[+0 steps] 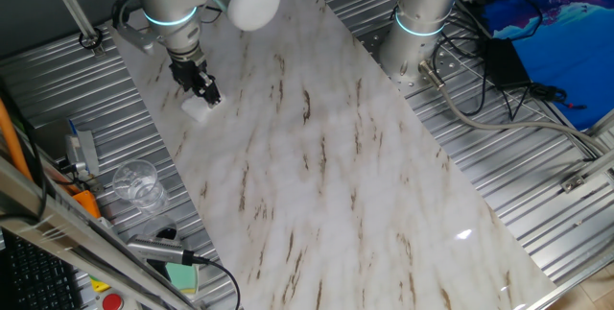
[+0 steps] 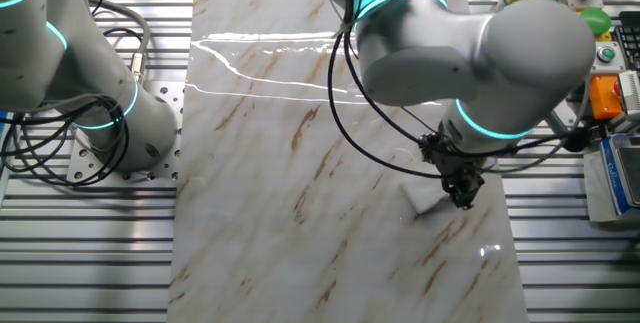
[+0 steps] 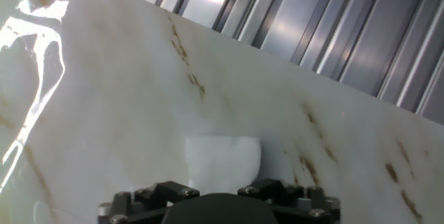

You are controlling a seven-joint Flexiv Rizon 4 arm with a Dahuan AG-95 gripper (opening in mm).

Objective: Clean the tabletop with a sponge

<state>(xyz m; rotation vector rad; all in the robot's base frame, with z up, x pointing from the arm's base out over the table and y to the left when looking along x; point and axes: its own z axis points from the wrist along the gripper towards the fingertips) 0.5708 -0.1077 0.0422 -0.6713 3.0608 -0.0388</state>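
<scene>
We're looking down on the tabletop (image 1: 326,166), a long glossy slab with brown veins running corner to corner in one fixed view, and the action sits up at about ten o'clock on it. There's the gripper (image 1: 204,92), dark fingers pointed down, right over the sponge (image 1: 199,110), a small white block lying on the slab close to its long edge.

Swing to the other fixed view and we pick up the same pair at about four o'clock: the gripper (image 2: 463,195) hangs under the arm's (image 2: 470,53) big grey elbow, and the sponge (image 2: 425,199) pokes out to the nine o'clock side of the fingertips, flat on the tabletop (image 2: 300,163).

From the hand view we see the sponge (image 3: 223,160) dead centre at six o'clock, its rounded top edge showing, its lower part tucked in behind the black gripper body. The fingers look drawn in on either side of that block, so we call it clamped on the sponge, with the sponge pressed against the tabletop (image 3: 125,99).

Off the slab, the ribbed metal bench (image 1: 537,195) surrounds it. At eight o'clock in the first fixed view we spot a clear glass cup (image 1: 137,184), and lower down a green block (image 1: 181,275) beside a cable.
</scene>
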